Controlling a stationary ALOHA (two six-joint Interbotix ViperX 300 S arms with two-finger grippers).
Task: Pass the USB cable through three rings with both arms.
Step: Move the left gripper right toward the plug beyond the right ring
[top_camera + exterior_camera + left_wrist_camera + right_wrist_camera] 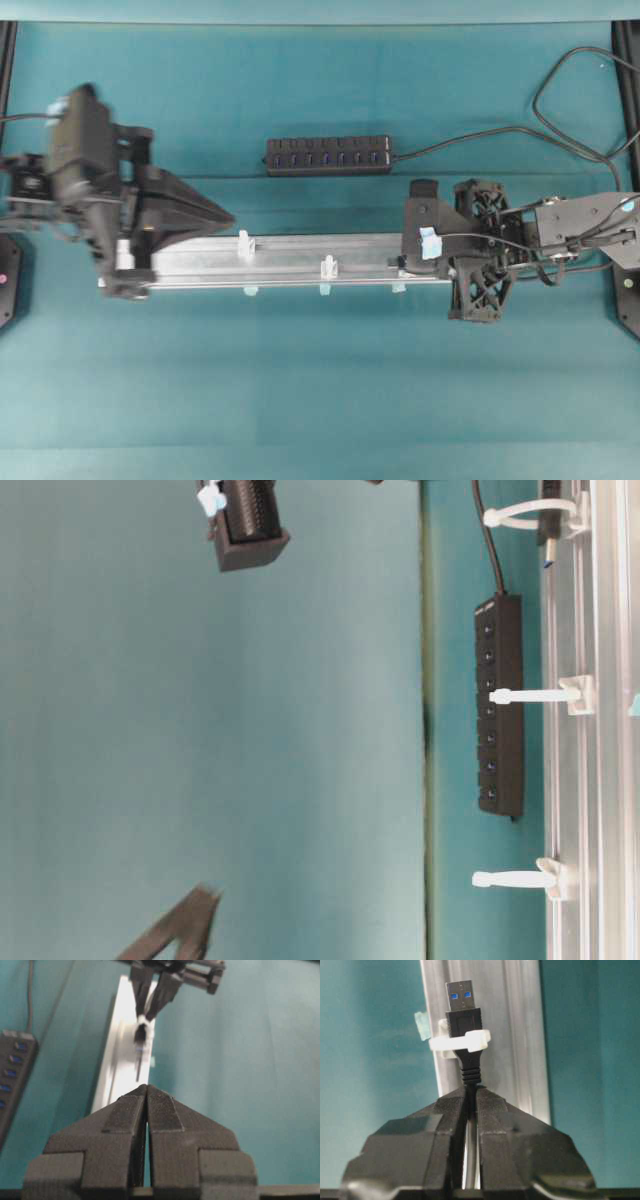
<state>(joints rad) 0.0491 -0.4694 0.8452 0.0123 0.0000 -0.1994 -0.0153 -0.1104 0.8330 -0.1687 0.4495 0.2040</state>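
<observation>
**Plug seated in the first loop**

The right gripper, ribbed black jaws clamped, grasps the thin black USB cable just behind its moulded plug, whose metal tip pokes through a translucent-white plastic ring on the grooved silver aluminium rail. The left gripper is pressed closed on nothing.

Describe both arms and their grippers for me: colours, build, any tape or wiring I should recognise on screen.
Both arms are matte black with boxy links. The left gripper has wedge-shaped fingers with ribbed pads; the right gripper looks alike. The right arm has open lattice-frame side panels, a pale-blue tape patch and thin black wires along its wrist. The left arm also carries a pale patch.
</observation>
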